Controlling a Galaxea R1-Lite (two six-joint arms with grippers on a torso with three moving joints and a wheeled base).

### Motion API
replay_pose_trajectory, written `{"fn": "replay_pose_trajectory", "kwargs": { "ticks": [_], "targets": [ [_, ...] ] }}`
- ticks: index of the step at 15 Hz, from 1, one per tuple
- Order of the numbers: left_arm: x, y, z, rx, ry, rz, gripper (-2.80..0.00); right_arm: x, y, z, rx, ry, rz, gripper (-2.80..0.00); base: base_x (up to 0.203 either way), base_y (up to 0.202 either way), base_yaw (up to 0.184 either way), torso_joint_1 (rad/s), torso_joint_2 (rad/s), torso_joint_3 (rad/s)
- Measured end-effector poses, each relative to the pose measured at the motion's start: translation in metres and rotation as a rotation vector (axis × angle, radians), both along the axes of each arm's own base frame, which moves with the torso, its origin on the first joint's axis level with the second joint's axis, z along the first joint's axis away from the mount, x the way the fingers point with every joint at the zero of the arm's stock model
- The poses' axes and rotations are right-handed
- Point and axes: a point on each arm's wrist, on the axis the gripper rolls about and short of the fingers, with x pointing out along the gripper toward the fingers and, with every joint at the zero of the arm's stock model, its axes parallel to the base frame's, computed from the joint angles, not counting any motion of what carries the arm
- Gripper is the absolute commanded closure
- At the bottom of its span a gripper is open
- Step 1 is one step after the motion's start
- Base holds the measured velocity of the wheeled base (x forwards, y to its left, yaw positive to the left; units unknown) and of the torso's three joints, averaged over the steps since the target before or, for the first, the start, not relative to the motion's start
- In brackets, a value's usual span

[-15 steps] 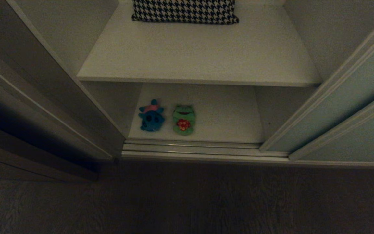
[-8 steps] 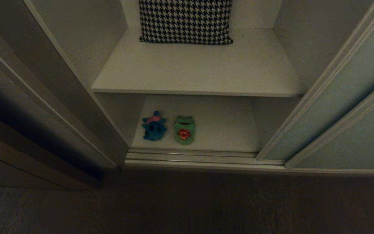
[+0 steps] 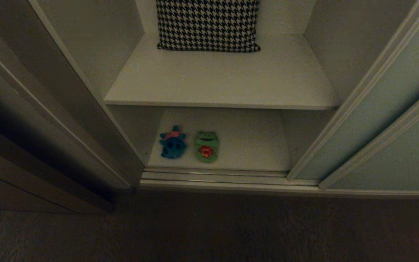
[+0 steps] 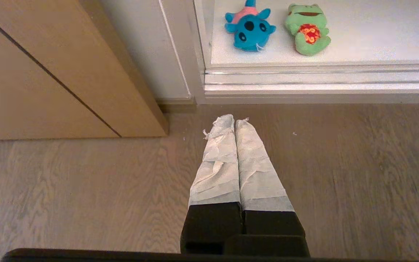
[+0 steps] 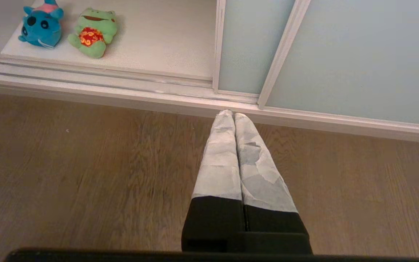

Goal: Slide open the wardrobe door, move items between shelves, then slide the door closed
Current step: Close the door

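Note:
The sliding wardrobe door (image 3: 373, 120) is slid to the right, leaving the white interior exposed. Two plush items lie side by side on the bottom shelf (image 3: 253, 145): a teal-blue creature (image 3: 172, 143) and, to its right, a green frog (image 3: 206, 146). The upper shelf (image 3: 224, 80) is bare at the front. My left gripper (image 4: 234, 120) hangs shut and empty over the wooden floor, short of the toys (image 4: 249, 27). My right gripper (image 5: 233, 114) is also shut and empty, its tips near the door's bottom rail (image 5: 340, 122). Neither arm shows in the head view.
A black-and-white houndstooth cushion (image 3: 208, 23) leans at the back of the upper shelf. A ribbed metal floor track (image 3: 213, 176) runs along the wardrobe's front. A brown wooden side panel (image 4: 49, 72) stands to the left. Wooden floor (image 3: 209, 229) lies in front.
The whole head view has tilted upward, so more of the cushion and upper shelf shows. The toys, door and both grippers have not moved.

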Motion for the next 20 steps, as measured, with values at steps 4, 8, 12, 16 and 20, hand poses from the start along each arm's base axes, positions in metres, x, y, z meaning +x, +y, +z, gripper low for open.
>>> {"fn": "replay_pose_trajectory", "kwargs": {
  "ticks": [4,8,12,16,20],
  "targets": [
    [0.0,0.0001,0.0001,-0.007,0.0,0.002,0.0,0.0,0.0,0.0,0.0,0.0,0.0,0.0,0.0,0.0,0.0,0.001,0.0,0.027],
    [0.0,0.0001,0.0,-0.008,0.001,0.003,0.0,0.0001,0.0,-0.0003,-0.001,0.001,0.0,0.0,0.0,0.0,0.0,0.0,0.0,0.0],
    [0.0,0.0001,0.0,-0.008,0.001,0.003,0.0,0.0,0.0,-0.0001,0.0,0.001,0.0,0.0,0.0,0.0,0.0,0.0,0.0,0.0],
    [0.0001,0.0001,0.0,-0.008,0.001,0.003,0.0,0.0001,0.0,-0.0002,-0.004,0.0,0.0,0.0,0.0,0.0,0.0,0.0,0.0,0.0],
    [0.0001,0.0001,0.0,-0.008,0.001,0.003,0.0,-0.0002,-0.0002,0.0,-0.042,0.005,-0.009,0.0,0.0,0.0,0.0,0.0,0.0,0.0]
  ]
}}
